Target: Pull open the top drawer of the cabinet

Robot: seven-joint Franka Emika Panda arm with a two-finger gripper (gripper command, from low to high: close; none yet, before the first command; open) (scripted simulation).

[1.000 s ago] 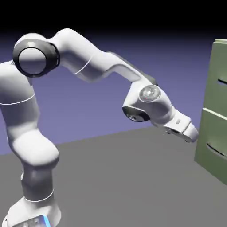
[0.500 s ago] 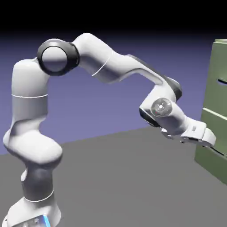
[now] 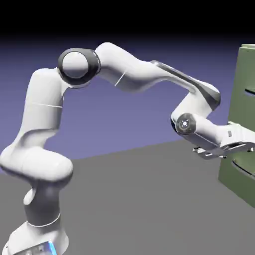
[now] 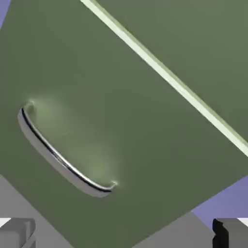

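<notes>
The olive-green cabinet [image 3: 234, 172] stands at the exterior view's right edge. Its top drawer [image 3: 245, 69] is flush, with a dark handle [image 3: 249, 91] at the frame edge. My gripper [image 3: 245, 145] is open and still short of the cabinet face below that handle, level with the lower drawer front [image 3: 240, 133]. In the hand view a green drawer front [image 4: 97, 97] fills the frame. A slim curved grey handle [image 4: 60, 156] lies left of centre, apart from my grey fingertips [image 4: 17, 233]. Nothing is between the jaws. A pale seam [image 4: 169, 77] divides this front from another green panel [image 4: 203, 38].
Grey table surface [image 3: 139, 199] stretches under the arm, and the arm's base [image 3: 37, 239] stands at the lower left. In the hand view, grey floor [image 4: 29, 203] and violet backdrop [image 4: 227, 198] show past the panel's corner.
The arm has stretched to the right, carrying the hand closer to the cabinet face. The hand has levelled out. The jaws stayed open.
</notes>
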